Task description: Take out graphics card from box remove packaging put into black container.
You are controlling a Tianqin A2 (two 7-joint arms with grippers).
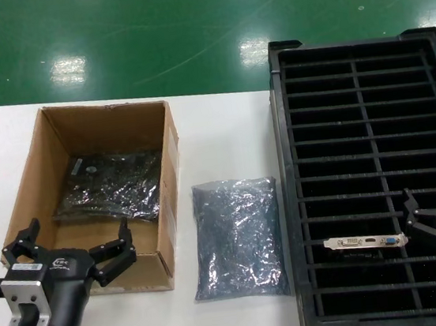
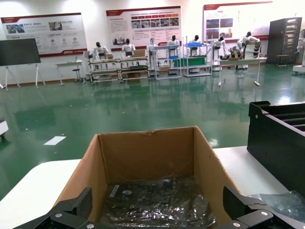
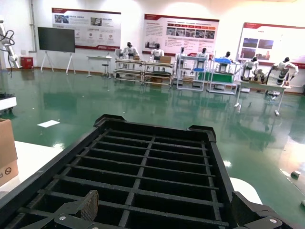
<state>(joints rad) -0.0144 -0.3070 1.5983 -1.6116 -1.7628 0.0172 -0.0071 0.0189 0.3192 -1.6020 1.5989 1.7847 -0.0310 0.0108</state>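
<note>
- Left gripper [image 1: 67, 247] hovers at the near wall of the box [image 1: 55, 135], fingers spread wide apart, holding nothing; left wrist view shows both fingertips [image 2: 76, 204] flanking the box opening.
- Right gripper [image 1: 431, 222] sits over the right side of the black container [image 1: 293, 201], fingers apart, empty, just beside the bracket end of the graphics card [image 1: 366, 242].
- Graphics card stands on edge in one of the container's near slots, left half; only its silver bracket with small ports, one blue, shows from above.
- Bagged dark item [image 1: 109, 186] lies flat on the box floor, shiny crinkled wrap over it; cannot tell what board is inside. Left wrist view shows it too [image 2: 157, 207].
- Packaging [image 1: 238, 238], grey crinkled bag, lies flat on the table [image 1: 222, 131] between box and black container, touching neither; looks empty.
- Box is open on top, on the left part of the table, well apart from the container.
- Black container fills the right side of the table; its other slots show nothing in them in the head view; right wrist view looks along its dividers [image 3: 143, 176].
- Green floor [image 1: 146, 29] beyond the table.
</note>
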